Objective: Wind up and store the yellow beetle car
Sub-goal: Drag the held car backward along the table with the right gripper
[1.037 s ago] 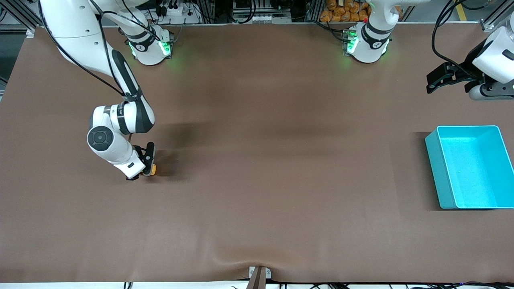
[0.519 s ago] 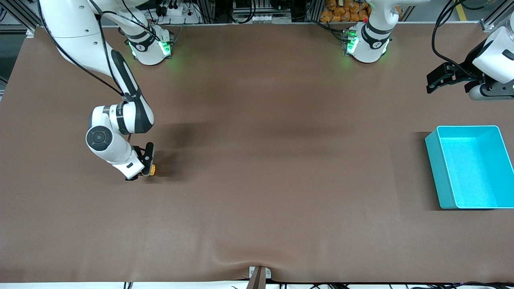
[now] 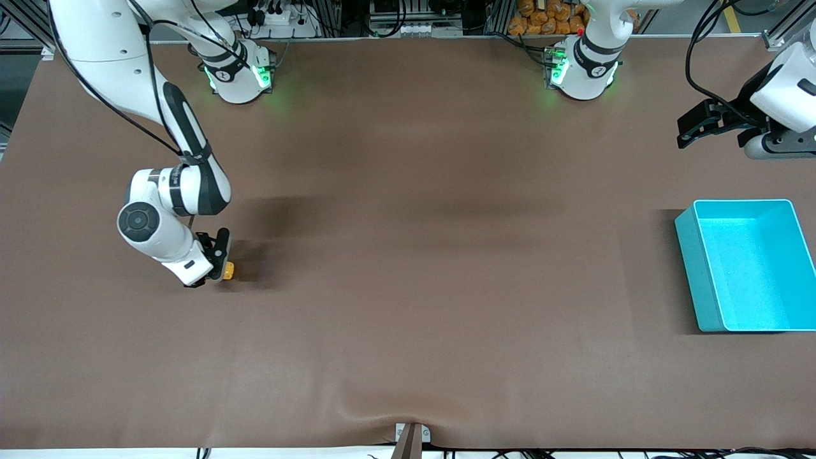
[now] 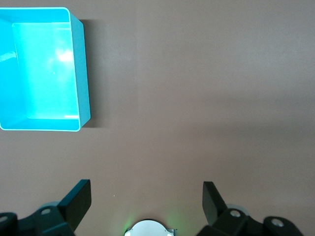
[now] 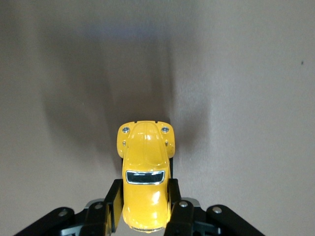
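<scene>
The yellow beetle car (image 5: 144, 172) is a tiny rounded toy with a dark window. My right gripper (image 5: 143, 199) is shut on its sides, with the car's nose sticking out past the fingers. In the front view the car (image 3: 227, 271) shows as a small yellow spot at the gripper (image 3: 220, 268), down at the brown table toward the right arm's end. The turquoise bin (image 3: 746, 264) stands empty at the left arm's end and also shows in the left wrist view (image 4: 42, 69). My left gripper (image 4: 146, 199) is open and empty, and waits raised over the table beside the bin.
The brown mat (image 3: 414, 255) covers the whole table and has a wrinkle at its front edge (image 3: 382, 414). Both arm bases (image 3: 239, 73) (image 3: 580, 70) stand along the table's edge farthest from the front camera.
My right gripper has dragged the yellow car along the table a short way toward the right arm's end. The left arm has not moved.
</scene>
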`<state>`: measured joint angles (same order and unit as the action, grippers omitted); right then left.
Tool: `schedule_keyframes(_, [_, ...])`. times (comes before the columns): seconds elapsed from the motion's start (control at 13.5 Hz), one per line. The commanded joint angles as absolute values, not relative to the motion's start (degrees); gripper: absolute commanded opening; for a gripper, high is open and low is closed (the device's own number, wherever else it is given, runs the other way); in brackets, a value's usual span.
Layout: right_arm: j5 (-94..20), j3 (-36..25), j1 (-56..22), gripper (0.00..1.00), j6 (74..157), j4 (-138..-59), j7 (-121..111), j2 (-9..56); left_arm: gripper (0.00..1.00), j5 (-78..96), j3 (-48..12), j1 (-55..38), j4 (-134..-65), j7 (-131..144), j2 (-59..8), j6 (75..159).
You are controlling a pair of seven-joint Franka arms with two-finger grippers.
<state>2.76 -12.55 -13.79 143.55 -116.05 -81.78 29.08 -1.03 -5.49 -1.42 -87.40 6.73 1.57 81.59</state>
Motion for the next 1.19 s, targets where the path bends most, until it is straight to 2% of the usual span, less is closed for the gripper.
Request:
schedule_keyframes(0.0, [1.8, -12.2, -11.2, 0.17, 145.2, -115.4, -86.2, 31.4, 1.00, -0.2, -5.5, -1.1, -87.5, 6.2, 2.2, 81.7])
schedule_keyframes(1.11, [1.8, -12.1, 0.1, 0.19, 147.8, -115.7, -98.5, 32.6, 1.00, 0.3, -5.7, -1.3, -87.5, 6.2, 2.4, 81.6])
